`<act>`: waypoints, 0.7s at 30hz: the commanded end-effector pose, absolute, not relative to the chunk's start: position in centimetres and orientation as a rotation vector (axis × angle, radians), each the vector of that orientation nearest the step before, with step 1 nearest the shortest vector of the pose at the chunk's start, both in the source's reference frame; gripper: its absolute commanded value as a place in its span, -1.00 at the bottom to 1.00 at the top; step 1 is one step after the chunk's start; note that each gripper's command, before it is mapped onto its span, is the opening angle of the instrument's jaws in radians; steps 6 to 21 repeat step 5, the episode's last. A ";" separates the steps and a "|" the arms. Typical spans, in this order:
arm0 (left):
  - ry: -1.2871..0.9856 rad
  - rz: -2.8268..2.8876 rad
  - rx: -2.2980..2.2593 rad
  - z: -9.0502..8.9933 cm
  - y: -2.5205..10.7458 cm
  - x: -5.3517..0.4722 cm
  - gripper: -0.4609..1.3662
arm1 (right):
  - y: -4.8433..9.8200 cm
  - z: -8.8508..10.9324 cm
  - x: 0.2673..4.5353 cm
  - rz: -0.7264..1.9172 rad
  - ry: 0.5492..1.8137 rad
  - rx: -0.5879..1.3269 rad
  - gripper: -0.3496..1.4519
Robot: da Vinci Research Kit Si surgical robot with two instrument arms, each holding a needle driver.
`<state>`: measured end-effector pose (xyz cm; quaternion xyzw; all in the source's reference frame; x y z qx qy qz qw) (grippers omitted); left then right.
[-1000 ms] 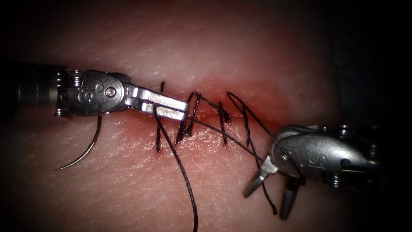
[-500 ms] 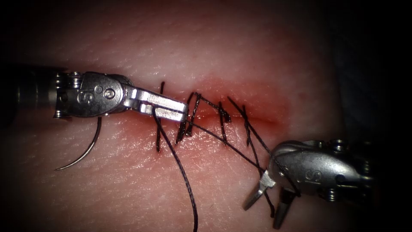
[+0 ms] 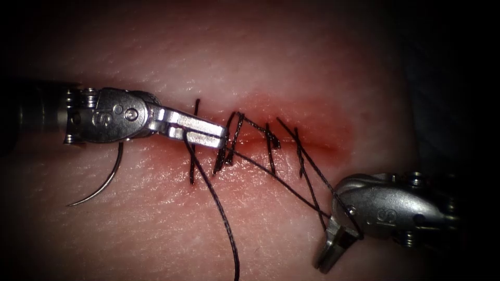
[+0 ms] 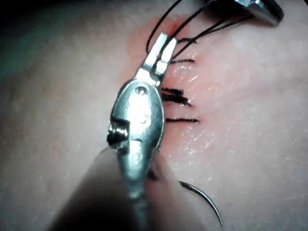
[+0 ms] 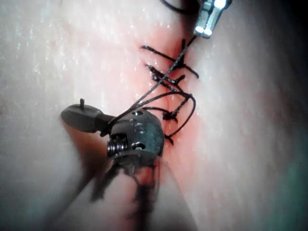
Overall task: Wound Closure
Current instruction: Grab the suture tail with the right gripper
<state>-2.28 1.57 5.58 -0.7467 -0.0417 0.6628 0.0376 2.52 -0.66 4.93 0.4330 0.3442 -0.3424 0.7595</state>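
- Over the cut's left part, the left claw (image 3: pixel 205 134) lies with its jaws pressed together on the thread (image 3: pixel 219 208), its long axis running along the cut.
- Off the cut's right end, toward the near side of the tissue (image 3: pixel 250 52), the right claw (image 3: pixel 333 248) has its jaws together, a strand draped across its wrist; whether they pinch thread I cannot tell.
- From the left claw the thread runs taut and slantwise over the stitches (image 3: pixel 271 148) to the right claw, with another length trailing toward the tissue's near edge.
- The needle (image 3: pixel 101 182) lies free on the tissue just below the left claw's wrist, held by neither, nearer the left arm.
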 end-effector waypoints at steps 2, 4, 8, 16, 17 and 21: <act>-0.133 2.036 -2.294 5.6 1.6 -2.29 -0.88 | -0.7 4.9 2.52 -0.744 0.750 0.943 -1.00; -0.133 2.036 -2.294 5.6 1.6 -2.29 -0.88 | -0.6 4.9 2.52 -0.744 0.750 0.943 -1.00; -0.133 2.036 -2.294 5.6 1.6 -2.29 -0.88 | -0.6 4.9 2.52 -0.744 0.750 0.943 -1.00; -0.133 2.036 -2.294 5.6 1.6 -2.29 -0.88 | -0.6 4.9 2.52 -0.744 0.750 0.943 -1.00; -0.133 2.036 -2.294 5.6 1.6 -2.29 -0.88 | -0.6 4.9 2.52 -0.744 0.750 0.943 -1.00; -0.133 2.036 -2.294 5.6 1.6 -2.29 -0.88 | -0.6 4.9 2.52 -0.744 0.750 0.943 -1.00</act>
